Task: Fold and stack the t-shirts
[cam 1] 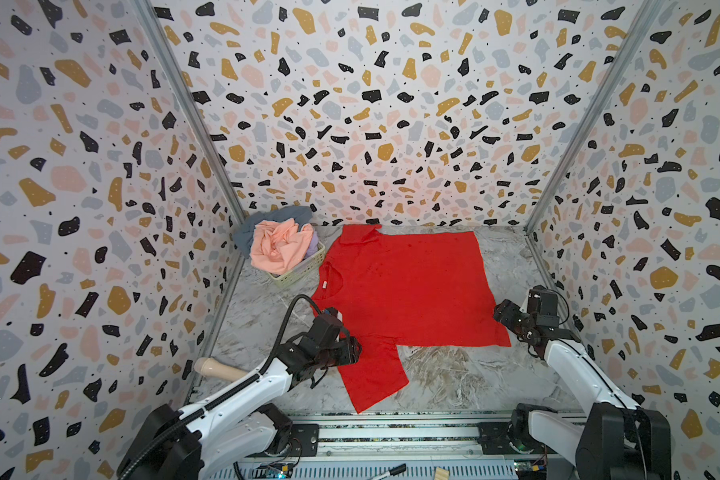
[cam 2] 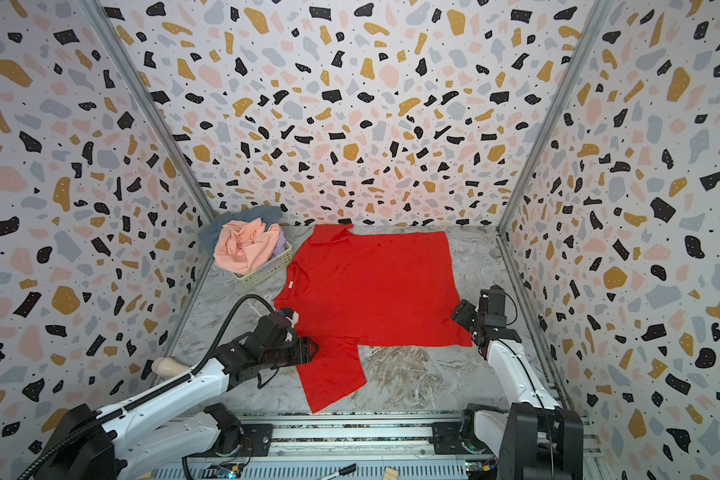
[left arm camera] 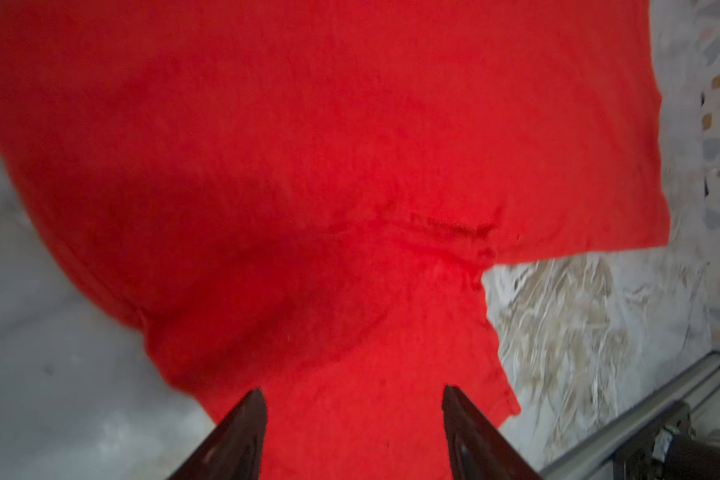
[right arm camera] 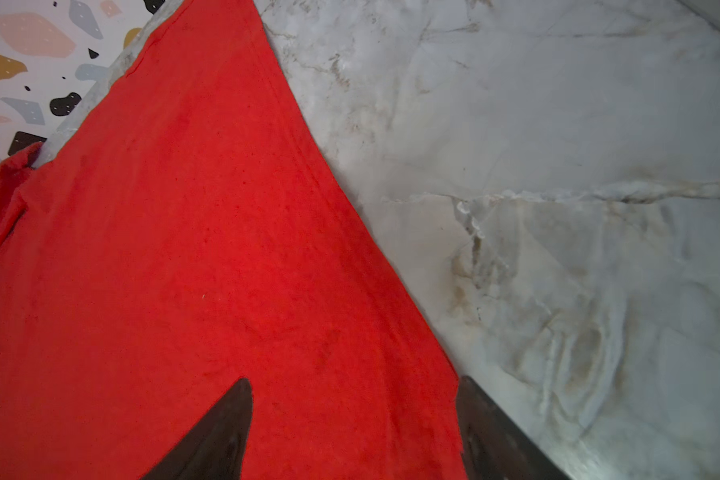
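The left gripper (left arm camera: 352,390) is shown nearest, fingers apart over a sleeve of the red t-shirt (cam 1: 408,286); the right gripper (right arm camera: 356,380), fingers likewise apart, is held at its hem corner. The shirt is spread flat on the marble table (cam 1: 454,374). Crumpled t-shirts (cam 1: 281,249) are heaped in a far-left basket (cam 1: 304,270).

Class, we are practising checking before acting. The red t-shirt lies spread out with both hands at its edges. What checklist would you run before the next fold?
1. The red t-shirt body lies flat on the table: ok.
2. The far sleeve lies flat: not ok, it is rumpled at the back wall.
3. The left hand is open over the near sleeve: ok.
4. The right hand is open, astride the hem: ok.
5. The peach t-shirt sits in the basket: ok.
6. Either hand touches the cloth: cannot tell.
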Controlling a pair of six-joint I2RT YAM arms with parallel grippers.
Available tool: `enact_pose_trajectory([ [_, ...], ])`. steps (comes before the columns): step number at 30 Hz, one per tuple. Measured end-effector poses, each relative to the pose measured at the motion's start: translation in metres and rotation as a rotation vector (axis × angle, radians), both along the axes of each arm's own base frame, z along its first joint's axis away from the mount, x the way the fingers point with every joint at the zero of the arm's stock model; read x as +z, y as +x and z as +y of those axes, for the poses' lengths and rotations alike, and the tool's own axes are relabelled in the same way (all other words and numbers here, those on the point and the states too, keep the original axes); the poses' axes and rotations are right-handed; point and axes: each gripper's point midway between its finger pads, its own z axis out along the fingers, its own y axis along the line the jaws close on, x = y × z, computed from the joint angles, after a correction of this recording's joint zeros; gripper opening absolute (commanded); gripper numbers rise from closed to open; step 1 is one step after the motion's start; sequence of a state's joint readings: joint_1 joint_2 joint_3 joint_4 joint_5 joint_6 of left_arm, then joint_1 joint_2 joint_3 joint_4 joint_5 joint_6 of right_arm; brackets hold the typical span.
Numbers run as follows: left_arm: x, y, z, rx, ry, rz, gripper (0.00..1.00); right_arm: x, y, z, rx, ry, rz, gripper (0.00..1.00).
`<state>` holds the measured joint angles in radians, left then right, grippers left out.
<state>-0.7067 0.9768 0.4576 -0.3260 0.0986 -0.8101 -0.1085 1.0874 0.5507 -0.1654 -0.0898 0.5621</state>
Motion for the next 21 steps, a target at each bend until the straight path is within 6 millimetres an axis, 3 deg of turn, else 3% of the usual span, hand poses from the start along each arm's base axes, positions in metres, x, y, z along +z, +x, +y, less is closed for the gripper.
enact_pose_trajectory([
  [4,-0.012,-0.045,-0.012,-0.047,-0.012,0.099,0.65,-0.002,-0.002,-0.007,-0.024,0.001,0.005,0.77],
  [9,-0.016,-0.082,-0.025,-0.092,-0.005,0.175,0.65,-0.003,-0.003,-0.017,-0.059,0.006,0.005,0.77],
  [15,-0.032,-0.096,-0.02,-0.081,0.091,0.239,0.64,-0.009,-0.006,-0.02,-0.079,0.024,0.005,0.77],
  [21,-0.032,-0.092,-0.018,-0.062,0.136,0.228,0.62,-0.011,-0.006,-0.016,-0.062,0.038,-0.007,0.76],
])
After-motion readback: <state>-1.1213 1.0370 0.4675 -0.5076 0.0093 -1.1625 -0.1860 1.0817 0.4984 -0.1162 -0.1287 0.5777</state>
